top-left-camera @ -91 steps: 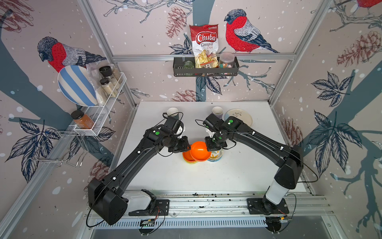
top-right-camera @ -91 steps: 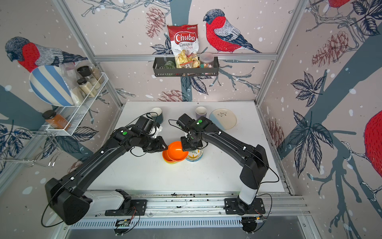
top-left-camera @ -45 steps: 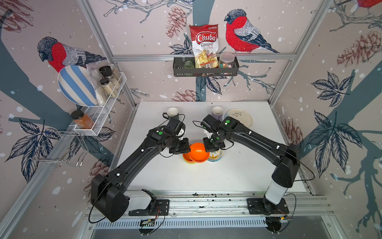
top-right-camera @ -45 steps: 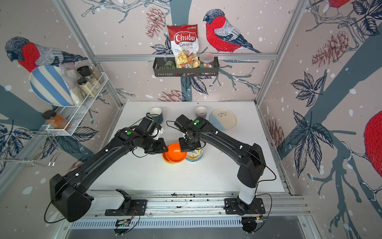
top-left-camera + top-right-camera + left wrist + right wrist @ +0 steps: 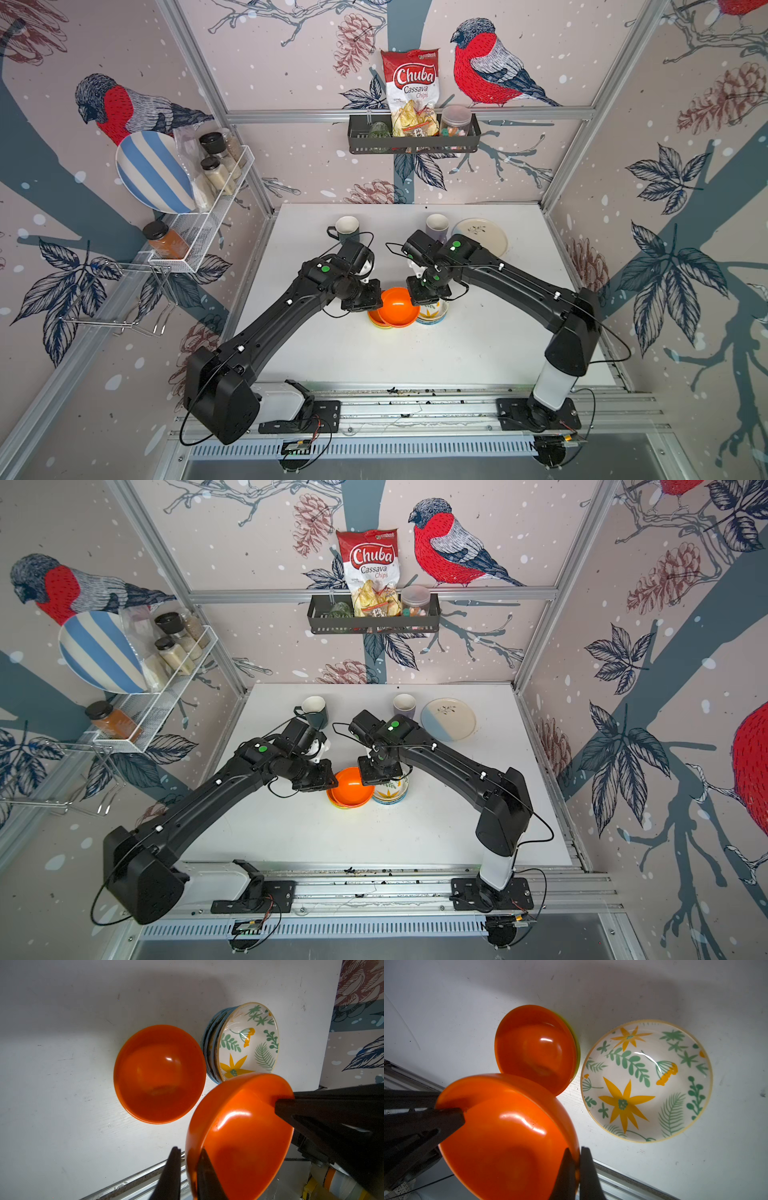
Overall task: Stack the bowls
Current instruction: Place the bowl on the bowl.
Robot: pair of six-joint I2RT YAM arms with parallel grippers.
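Two claws, top views: the left claw [image 5: 379,301] and the right claw [image 5: 414,303] meet over the middle of the worktop [image 5: 478,353], each at an opposite rim of one raised orange bowl [image 5: 397,308].
Stacks, top views: a resting orange bowl [image 5: 372,319] peeks out beneath the raised one. A floral stack [image 5: 434,316] stands just beside it, toward the right edge.
Left wrist, left claw: jaws narrowly parted astride the raised orange bowl's rim, with the inner finger [image 5: 205,1167] on the inside wall and a thin gap showing at the outer finger.
Left wrist, far rim: the right claw grips it.
Right wrist, right claw: jaws pinched tight on the rim, one finger inside and one outside.
Right wrist, below: the resting orange bowl nests in a lime-green bowl [image 5: 578,1051], of which only the edge shows. The floral stack stands close beside.
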